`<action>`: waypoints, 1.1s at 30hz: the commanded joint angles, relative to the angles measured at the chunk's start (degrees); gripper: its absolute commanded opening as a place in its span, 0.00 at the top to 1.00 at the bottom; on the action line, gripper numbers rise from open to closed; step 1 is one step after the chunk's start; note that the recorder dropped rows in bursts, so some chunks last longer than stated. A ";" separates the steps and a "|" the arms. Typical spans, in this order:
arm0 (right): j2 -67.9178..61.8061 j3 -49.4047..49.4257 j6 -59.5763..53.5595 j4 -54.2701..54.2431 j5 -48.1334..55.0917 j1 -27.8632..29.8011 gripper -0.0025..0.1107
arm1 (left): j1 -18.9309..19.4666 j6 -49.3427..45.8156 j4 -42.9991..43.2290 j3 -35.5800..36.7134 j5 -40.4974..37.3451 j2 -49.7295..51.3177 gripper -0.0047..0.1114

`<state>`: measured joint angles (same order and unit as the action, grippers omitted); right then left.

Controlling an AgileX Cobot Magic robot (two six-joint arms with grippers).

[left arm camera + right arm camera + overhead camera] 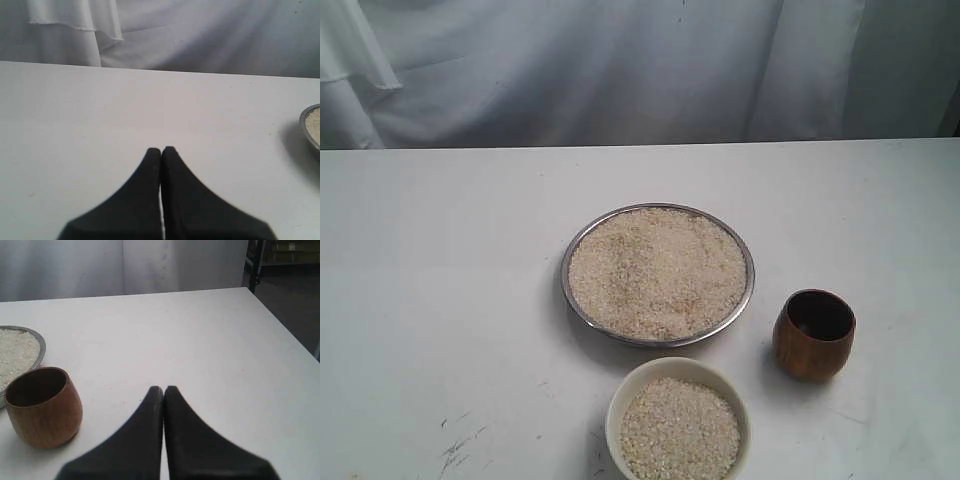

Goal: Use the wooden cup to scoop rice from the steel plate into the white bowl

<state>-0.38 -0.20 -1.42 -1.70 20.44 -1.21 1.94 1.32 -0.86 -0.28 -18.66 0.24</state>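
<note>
Rice [658, 270] fills the steel plate [564, 275] near the middle of the table [440, 300] in the exterior view. We record the white bowl [612, 420] at 6 o'clock from the plate, just beside its rim and also holding rice. The wooden cup [813, 348] stands upright at 4 o'clock from the plate, near it but apart. We note 2 grippers: the left gripper [161, 150] has its jaws pressed together over bare table, gripping nothing; the right gripper [163, 389] is likewise closed and empty, near the cup.
</note>
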 commanded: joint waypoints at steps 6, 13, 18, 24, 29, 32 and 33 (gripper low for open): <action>0.38 0.20 -0.28 0.86 -11.55 0.14 0.98 | -0.15 0.03 0.06 0.28 0.39 -0.24 0.96; 0.38 0.20 -0.57 0.83 -26.71 0.14 0.98 | -0.15 0.03 0.06 0.28 0.39 -0.24 0.96; 0.38 0.20 -0.57 -0.06 -40.34 0.14 0.98 | -0.15 0.03 0.06 0.28 0.39 -0.24 0.96; 0.38 0.20 1.42 -5.22 -63.21 0.14 0.98 | -0.15 0.03 0.06 0.28 0.39 -0.24 0.96; 0.38 -4.26 -1.10 -9.18 -58.87 0.14 0.98 | -0.15 0.03 0.06 0.28 0.39 -0.24 0.96; -2.11 -8.63 -4.17 -8.94 -56.47 0.14 0.98 | -0.15 0.03 0.06 0.28 0.39 -0.24 0.96; -3.75 -10.33 -4.58 -8.84 -56.00 0.14 0.98 | -0.15 0.03 0.06 0.28 0.39 -0.24 0.96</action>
<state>-1.36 -6.85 -3.77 -10.38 -37.69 -1.21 1.94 1.32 -0.86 -0.28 -18.66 0.24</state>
